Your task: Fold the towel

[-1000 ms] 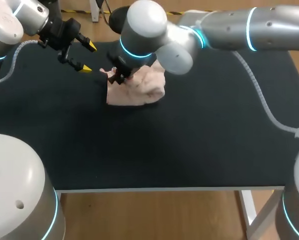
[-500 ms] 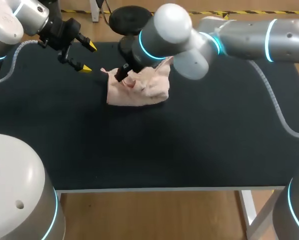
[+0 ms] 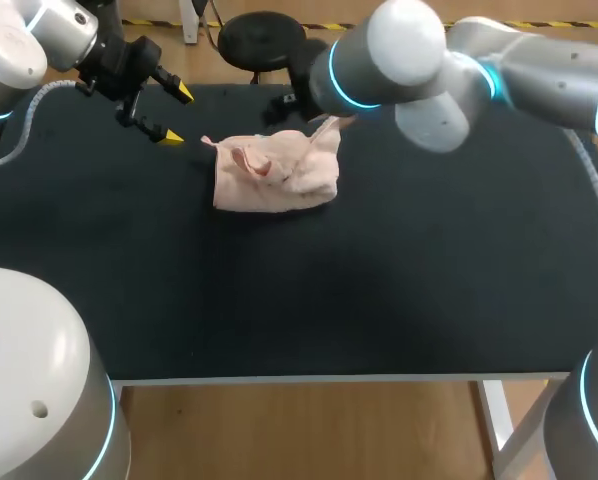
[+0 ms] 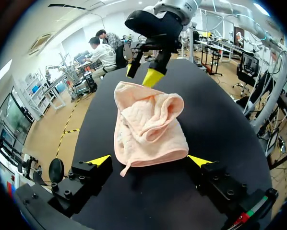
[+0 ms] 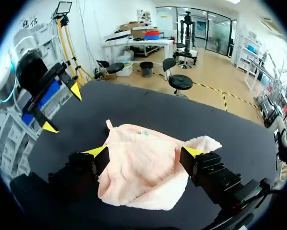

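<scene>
The pink towel (image 3: 275,173) lies crumpled in a loosely folded heap on the black table, toward the far left. My left gripper (image 3: 175,115) hovers open just left of it, with the towel (image 4: 148,125) ahead of its fingers, apart from them. My right gripper (image 5: 146,152) is open above the towel's far right side, and the towel (image 5: 143,170) lies below it, between its spread tips. Nothing is held. From the left wrist view the right gripper (image 4: 141,73) hangs over the towel's far end. In the right wrist view the left gripper (image 5: 63,109) stands beyond the towel.
The black tabletop (image 3: 399,280) stretches wide to the right and front of the towel. Its white front edge (image 3: 329,378) runs along the near side. My right arm (image 3: 499,70) crosses above the table's far side.
My right gripper opened and let go of the towel, then lifted and drew back to the right. The towel settled into a flatter heap. The left arm stayed still.
</scene>
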You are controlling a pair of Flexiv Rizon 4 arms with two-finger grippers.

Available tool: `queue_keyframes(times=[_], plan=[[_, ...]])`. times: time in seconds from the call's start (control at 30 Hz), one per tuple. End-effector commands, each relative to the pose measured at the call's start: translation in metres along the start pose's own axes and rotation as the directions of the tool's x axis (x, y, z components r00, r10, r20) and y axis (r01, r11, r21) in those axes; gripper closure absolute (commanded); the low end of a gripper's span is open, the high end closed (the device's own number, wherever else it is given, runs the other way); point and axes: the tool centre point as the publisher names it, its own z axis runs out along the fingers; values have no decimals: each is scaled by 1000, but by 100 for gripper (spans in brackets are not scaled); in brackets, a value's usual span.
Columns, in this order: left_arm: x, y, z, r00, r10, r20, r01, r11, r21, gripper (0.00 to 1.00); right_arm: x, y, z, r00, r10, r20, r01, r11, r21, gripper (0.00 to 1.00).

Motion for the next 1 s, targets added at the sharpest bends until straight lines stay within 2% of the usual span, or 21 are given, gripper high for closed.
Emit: queue_keyframes(times=[0.03,0.3,0.43,0.47,0.53,0.57,0.63,0.77,1.0], plan=[[1,1,0,1000,3,2,-3,1000,1,0,-3,-3,-30,999,34,16,-34,999,-14,0],[1,1,0,1000,3,2,-3,1000,1,0,-19,-8,-40,983,177,44,-179,981,69,0],[1,1,0,1000,3,2,-3,1000,1,0,-29,-7,-29,969,235,78,-243,962,123,0],[1,1,0,1000,3,2,-3,1000,1,0,-31,-7,-24,957,279,78,-288,946,149,0],[1,1,0,1000,3,2,-3,1000,1,0,-33,-8,-16,953,289,92,-301,940,162,0],[1,1,0,1000,3,2,-3,1000,1,0,-34,-10,-11,939,335,84,-345,917,201,0],[1,1,0,1000,3,2,-3,1000,1,0,-36,-11,-5,931,353,94,-365,907,209,0],[1,1,0,1000,3,2,-3,1000,1,0,-38,-12,4,892,439,107,-452,858,243,0],[1,1,0,1000,3,2,-3,1000,1,0,-46,-29,17,846,509,158,-531,782,328,0]])
